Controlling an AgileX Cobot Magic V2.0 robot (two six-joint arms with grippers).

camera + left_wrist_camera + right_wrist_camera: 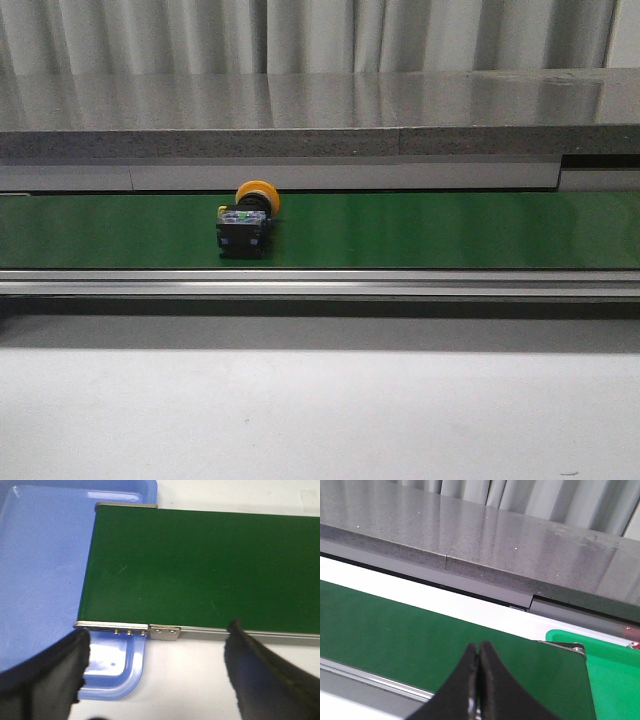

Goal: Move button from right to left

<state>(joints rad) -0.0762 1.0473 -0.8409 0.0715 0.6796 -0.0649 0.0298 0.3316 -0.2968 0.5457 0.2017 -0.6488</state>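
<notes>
- Clearly, neither gripper holds anything: the left gripper (155, 675) has its fingers spread wide with only belt edge and tray showing between them, and the right gripper (478, 690) has its two fingers pressed together on nothing.
- Nearest in the front view lies a pale table (320, 410), then the metal side rail (320, 282) of the conveyor; no arm shows in this view.
- On the green belt (450, 230) beyond the rail sits the button (246, 226), lying on its side left of the belt's middle, its yellow-orange cap turned toward the far edge and its black body toward the camera.
- I judge the carry across to be mostly done, since the button rests free on the left part of the belt, well apart from both grippers as far as the views show.
- What seems left is the last stretch to the left end, where the left wrist view shows a blue tray (40, 570) tucked under the belt's end; the button is not in that tray, nor in that view.
- At the right end, the right wrist view shows a green tray (615, 675) beside the belt; the part in view holds nothing.
- Farthest back run a grey stone-like ledge (320, 110) and a pale curtain (300, 35).
- Counted: one button, one belt, two trays, two grippers.
</notes>
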